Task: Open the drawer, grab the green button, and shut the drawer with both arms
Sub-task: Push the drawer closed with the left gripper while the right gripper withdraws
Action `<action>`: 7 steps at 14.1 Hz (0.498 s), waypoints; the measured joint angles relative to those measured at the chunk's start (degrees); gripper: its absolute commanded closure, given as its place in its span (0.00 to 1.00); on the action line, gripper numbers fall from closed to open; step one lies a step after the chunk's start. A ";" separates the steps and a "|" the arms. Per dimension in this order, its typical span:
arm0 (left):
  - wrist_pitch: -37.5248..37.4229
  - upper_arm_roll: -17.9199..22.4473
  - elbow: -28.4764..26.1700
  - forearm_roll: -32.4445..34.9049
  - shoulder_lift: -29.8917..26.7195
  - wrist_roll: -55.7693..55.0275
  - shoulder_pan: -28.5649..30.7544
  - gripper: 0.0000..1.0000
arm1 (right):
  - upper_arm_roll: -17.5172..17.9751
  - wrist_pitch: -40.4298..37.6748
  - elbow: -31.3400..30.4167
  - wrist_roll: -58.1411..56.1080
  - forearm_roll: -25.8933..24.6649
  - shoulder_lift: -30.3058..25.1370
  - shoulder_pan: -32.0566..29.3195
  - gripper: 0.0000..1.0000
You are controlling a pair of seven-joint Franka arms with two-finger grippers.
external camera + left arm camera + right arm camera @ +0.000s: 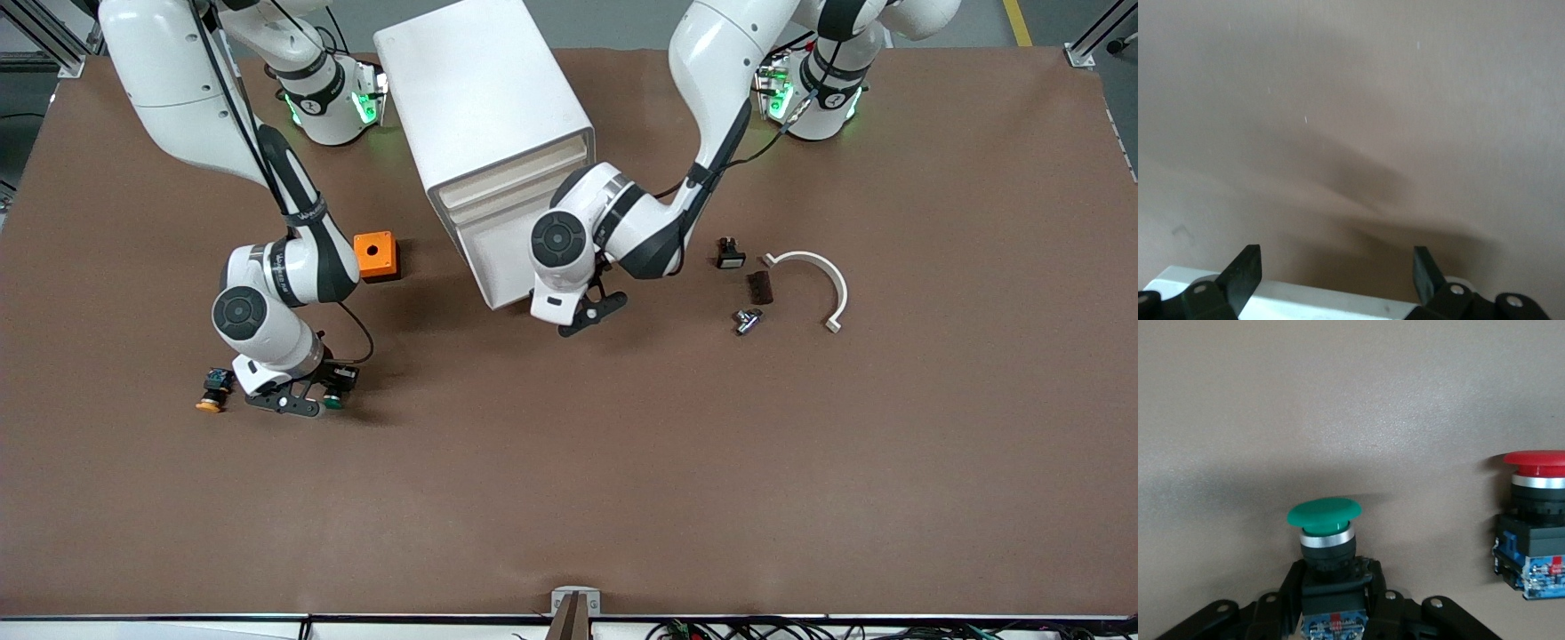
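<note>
The green-capped button (1325,513), with a black-and-blue body, is held on its side between the fingers of my right gripper (1336,577). In the front view this gripper (316,393) is low over the table near the right arm's end, with the green cap (333,402) showing at its tip. The white drawer cabinet (484,124) stands at the middle of the table, with its drawer front (507,253) facing the front camera. My left gripper (591,311) is at the lower corner of that front. Its fingers (1245,270) are spread open, with a white edge (1331,301) between them.
A red-capped button (1535,520) lies on its side on the table beside the held one, also in the front view (213,391). An orange box (375,255) sits beside the cabinet. A small black switch (730,255), a dark block (759,286), a metal piece (747,320) and a white curved bracket (813,276) lie toward the left arm's end.
</note>
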 measured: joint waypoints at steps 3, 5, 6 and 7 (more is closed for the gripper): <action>0.00 -2.81 -0.05 0.00 0.00 -3.78 -0.97 0.00 | 0.00 -0.31 0.47 -0.98 -0.02 -0.15 -0.43 0.00; 0.00 -5.27 -0.17 0.00 0.00 -6.67 -1.07 0.00 | 0.00 -3.61 1.56 -3.71 -0.02 -0.98 -0.48 0.00; 0.02 -6.39 -0.33 0.00 0.00 -8.09 -1.10 0.00 | -0.01 -6.75 2.48 -4.71 -0.02 -1.99 -0.53 0.00; 0.10 -7.33 -0.50 0.00 0.01 -9.42 -1.13 0.00 | -0.01 -10.33 3.55 -5.72 -0.02 -3.40 -0.63 0.00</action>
